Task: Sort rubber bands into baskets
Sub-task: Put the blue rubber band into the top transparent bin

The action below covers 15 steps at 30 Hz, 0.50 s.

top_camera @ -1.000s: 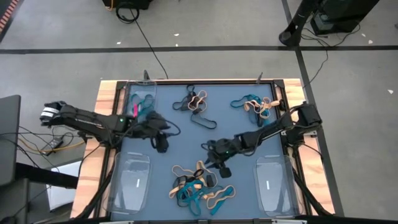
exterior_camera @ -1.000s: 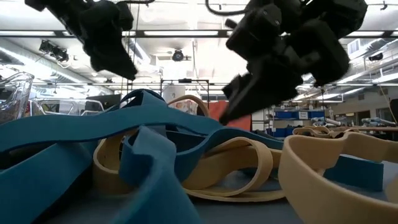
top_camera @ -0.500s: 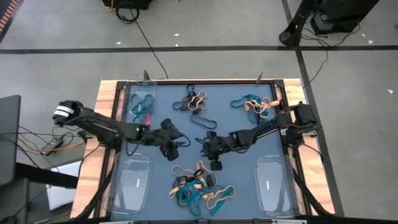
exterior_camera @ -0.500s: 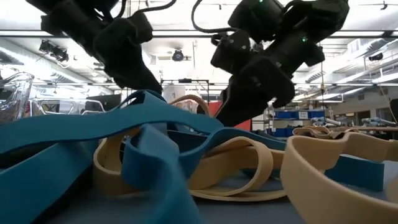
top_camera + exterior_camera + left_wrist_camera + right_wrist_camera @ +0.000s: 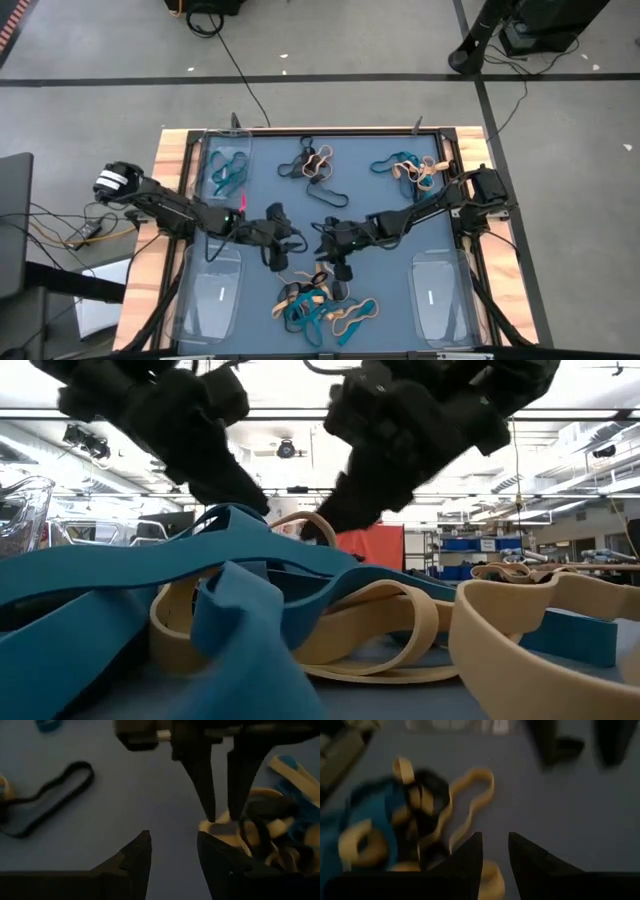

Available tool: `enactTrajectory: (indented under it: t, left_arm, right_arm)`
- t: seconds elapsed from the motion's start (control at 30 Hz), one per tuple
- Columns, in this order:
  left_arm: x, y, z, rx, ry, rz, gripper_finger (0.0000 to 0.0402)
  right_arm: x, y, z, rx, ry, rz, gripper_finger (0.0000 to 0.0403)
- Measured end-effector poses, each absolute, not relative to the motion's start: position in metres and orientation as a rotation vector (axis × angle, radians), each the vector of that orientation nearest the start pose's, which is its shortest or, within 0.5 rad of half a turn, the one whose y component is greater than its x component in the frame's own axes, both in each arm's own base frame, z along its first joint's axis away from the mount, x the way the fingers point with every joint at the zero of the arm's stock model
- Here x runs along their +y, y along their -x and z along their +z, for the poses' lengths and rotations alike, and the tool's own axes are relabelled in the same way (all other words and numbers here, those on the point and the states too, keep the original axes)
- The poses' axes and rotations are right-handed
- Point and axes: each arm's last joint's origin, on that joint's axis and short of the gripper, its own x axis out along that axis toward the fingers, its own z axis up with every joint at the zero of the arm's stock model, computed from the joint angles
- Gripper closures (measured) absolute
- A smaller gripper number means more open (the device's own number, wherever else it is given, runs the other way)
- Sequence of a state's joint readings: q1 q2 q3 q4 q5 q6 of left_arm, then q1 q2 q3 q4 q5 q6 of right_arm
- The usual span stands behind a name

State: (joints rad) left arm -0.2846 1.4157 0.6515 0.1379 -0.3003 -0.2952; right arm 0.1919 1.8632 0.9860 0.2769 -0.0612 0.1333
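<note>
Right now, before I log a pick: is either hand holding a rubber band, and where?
No. The left hand and right hand are open and empty above the pile of bands.

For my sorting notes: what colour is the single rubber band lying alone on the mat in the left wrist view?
Black. The lone rubber band shows best in the left wrist view.

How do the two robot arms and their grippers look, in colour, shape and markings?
Both arms are dark, jointed and slender. The left arm has a white-banded part at its outer end and a small green light and a pink strip near its wrist. The right arm has a boxy dark base by the table edge. The left gripper and the right gripper each end in two dark tapered fingers.
</note>
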Motion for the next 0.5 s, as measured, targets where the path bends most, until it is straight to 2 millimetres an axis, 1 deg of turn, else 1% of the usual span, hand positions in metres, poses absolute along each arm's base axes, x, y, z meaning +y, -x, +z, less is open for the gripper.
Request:
enactTrajectory:
  t: [0.2, 0.27, 0.3, 0.37, 0.5]
  left_arm:
    - [-0.097, -0.256, 0.181, 0.596, 0.079, 0.039, 0.0239]
    - [-0.104, -0.253, 0.181, 0.606, 0.066, 0.012, 0.0239]
    - [-0.107, -0.252, 0.18, 0.608, 0.06, 0.0, 0.0239]
    - [-0.114, -0.249, 0.18, 0.614, 0.051, -0.027, 0.0239]
    - [-0.124, -0.244, 0.178, 0.622, 0.036, -0.066, 0.0239]
  right_arm:
    - [0.091, -0.382, 0.162, 0.548, -0.149, 0.355, 0.0295]
    - [0.097, -0.39, 0.166, 0.503, -0.167, 0.405, 0.0294]
    - [0.099, -0.391, 0.163, 0.521, -0.176, 0.412, 0.0293]
    - [0.105, -0.4, 0.159, 0.524, -0.186, 0.428, 0.0292]
    - [0.117, -0.41, 0.141, 0.58, -0.21, 0.458, 0.0293]
